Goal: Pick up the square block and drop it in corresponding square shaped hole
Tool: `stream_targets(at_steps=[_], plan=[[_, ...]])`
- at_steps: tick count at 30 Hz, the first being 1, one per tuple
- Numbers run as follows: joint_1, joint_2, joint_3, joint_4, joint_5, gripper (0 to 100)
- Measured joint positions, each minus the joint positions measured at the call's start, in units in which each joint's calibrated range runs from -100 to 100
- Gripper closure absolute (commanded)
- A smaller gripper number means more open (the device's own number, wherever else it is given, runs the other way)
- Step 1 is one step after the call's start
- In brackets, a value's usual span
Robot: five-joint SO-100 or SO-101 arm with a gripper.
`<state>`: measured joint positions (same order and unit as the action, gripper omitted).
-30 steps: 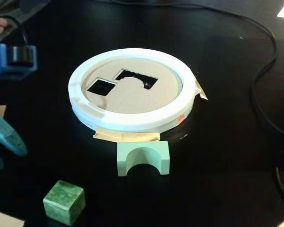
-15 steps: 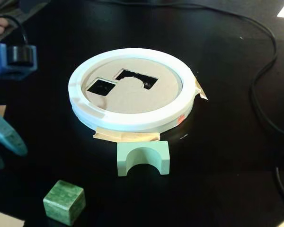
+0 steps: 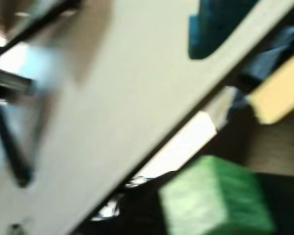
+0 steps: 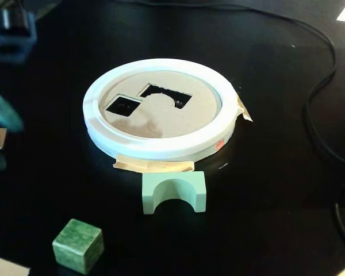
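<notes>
**Status: Square Block on Tabletop, End Effector Clear of It**

In the fixed view, only a blurred teal part of my end effector (image 4: 1, 109) enters at the left edge. I cannot tell from either view whether its fingers are spread or pressed together. Nothing is visibly pinched between them.

The green square block (image 4: 77, 245) rests on the black tabletop (image 4: 264, 190), below and to the right of my end effector in the fixed view, well apart from it. In the wrist view the block (image 3: 215, 200) appears blurred at the lower right, with a teal part of my end effector (image 3: 215, 24) at the top edge.

The white ring-shaped sorter (image 4: 161, 144) lies to the right of my end effector, at the centre of the fixed view. Its tan inner panel carries a square hole (image 4: 122, 106) and, beside it, an arch-shaped hole (image 4: 167, 95). Tape strips hold the ring to the tabletop.

A pale green arch block (image 4: 174, 192) stands just in front of the sorter, apart from the square block.

A black cable (image 4: 316, 98) runs along the far right.
</notes>
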<state>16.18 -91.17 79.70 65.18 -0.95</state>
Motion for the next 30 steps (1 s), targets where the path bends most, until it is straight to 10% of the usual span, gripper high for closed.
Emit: stream_targets(at_steps=[30], plan=[[-3.6, 94.07, -61.69, 14.65, 3.52, 13]])
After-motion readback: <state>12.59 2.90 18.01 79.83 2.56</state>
